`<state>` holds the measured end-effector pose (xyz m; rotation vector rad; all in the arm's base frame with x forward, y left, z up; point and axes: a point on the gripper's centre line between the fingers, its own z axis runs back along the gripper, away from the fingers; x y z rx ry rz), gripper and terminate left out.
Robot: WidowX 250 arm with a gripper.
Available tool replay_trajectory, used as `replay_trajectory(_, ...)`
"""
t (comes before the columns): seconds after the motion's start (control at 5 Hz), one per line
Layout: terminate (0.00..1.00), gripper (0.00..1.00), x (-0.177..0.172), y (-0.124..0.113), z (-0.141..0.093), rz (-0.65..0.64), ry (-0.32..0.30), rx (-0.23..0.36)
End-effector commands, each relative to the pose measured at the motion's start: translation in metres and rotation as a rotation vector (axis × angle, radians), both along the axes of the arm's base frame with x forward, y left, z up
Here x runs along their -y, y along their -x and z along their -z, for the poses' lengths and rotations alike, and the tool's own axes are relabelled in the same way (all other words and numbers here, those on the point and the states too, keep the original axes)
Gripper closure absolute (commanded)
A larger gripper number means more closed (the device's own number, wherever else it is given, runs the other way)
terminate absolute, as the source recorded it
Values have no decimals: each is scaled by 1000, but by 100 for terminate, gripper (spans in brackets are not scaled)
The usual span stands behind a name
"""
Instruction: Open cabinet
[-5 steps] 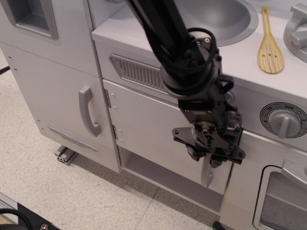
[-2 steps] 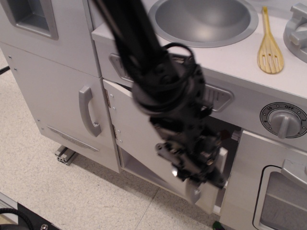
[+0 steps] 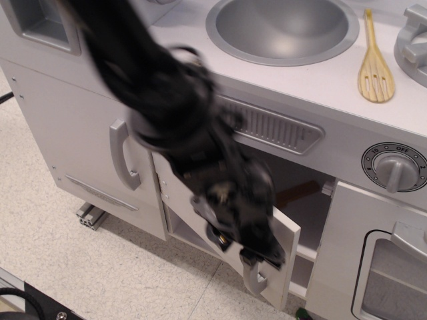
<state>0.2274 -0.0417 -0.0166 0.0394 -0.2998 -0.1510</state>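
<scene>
One view looks steeply down from close above at the toy kitchen's front (image 3: 87, 127) and floor (image 3: 67, 267)

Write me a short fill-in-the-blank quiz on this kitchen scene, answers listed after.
1. The cabinet door stands ____.
2. The tool is at the door's ____.
3. The wooden spoon lies to the ____ of the sink in the picture.
4. The knob has the word ____ printed above it.

Missing words: open; handle; right; OFF

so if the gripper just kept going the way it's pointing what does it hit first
The gripper points down and right, at the cabinet door's handle. Motion blur hides whether they already touch. Past that, probably the floor.
</scene>
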Motion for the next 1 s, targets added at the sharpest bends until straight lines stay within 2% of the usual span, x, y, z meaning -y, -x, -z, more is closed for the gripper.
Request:
replay_trajectory(0.0, 0, 0, -8, -12, -76, -5, 102, 184)
replay_trajectory(0.2, 0, 0, 8, -31, -92, -44, 134, 222)
replay_trajectory(0.4, 0, 0, 25, -53, -87, -61, 136, 247)
replay_trajectory(0.6, 0, 0, 38, -71, -73, -71, 109, 258)
replay_trajectory(0.8, 0, 0, 41, -74, -56, -64, 74, 239)
